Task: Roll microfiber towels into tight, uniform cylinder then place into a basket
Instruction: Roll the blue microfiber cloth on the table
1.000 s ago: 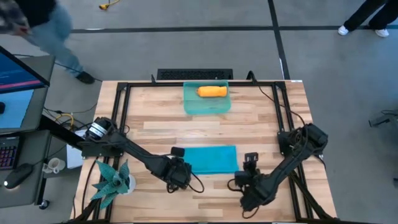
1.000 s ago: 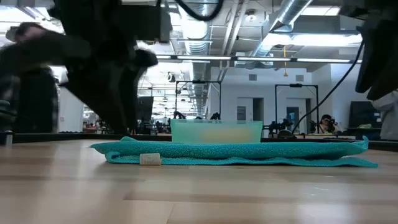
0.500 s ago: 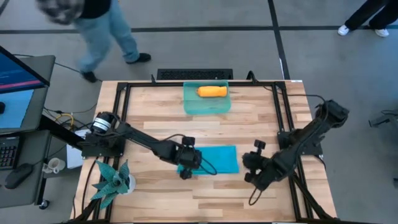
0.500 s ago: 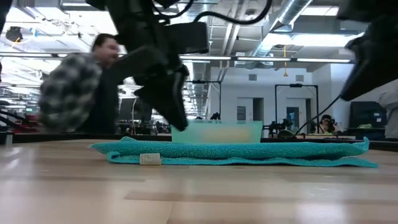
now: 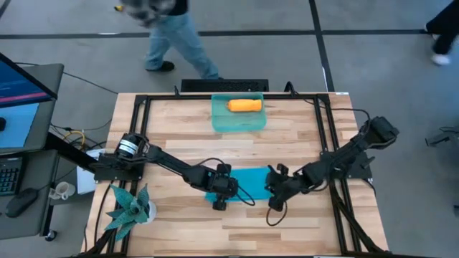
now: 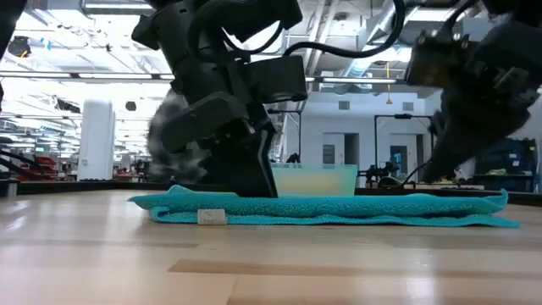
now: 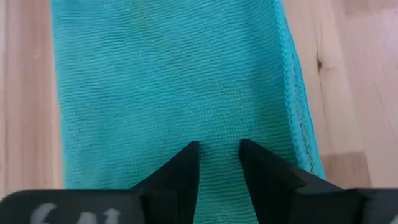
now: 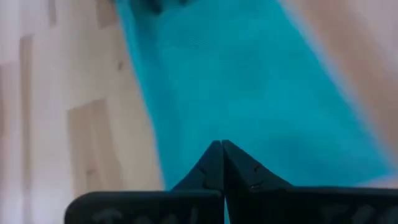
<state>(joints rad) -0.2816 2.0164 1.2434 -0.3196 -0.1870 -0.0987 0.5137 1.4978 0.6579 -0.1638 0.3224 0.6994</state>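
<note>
I've got the teal towel [image 5: 244,183] lying flat and folded on the table [image 5: 301,143], near the front middle, with both arms over it. My left hand [image 5: 219,192] sits on the towel's left end; in the left wrist view its fingers [image 7: 186,168] stand a narrow gap apart with teal cloth [image 7: 174,87] showing between them, tips right at the fabric, but I can't tell whether any cloth is actually pinched. My right hand [image 5: 275,193] is at the towel's right end; its wrist view shows the fingertips [image 8: 221,151] pressed together, closed with nothing visibly between them, pointing over the teal towel [image 8: 249,93]. In the low view the towel [image 6: 339,209] lies as a low flat layer with a small white tag [image 6: 211,217] at its front edge. The orange towel [image 5: 244,105] is rolled up and lies inside the basket [image 5: 239,123] at the table's far edge, well apart from both hands. A spiky teal plant [image 5: 129,208] stands at the front left corner. A person [image 5: 172,32] is on the floor beyond the table.
</note>
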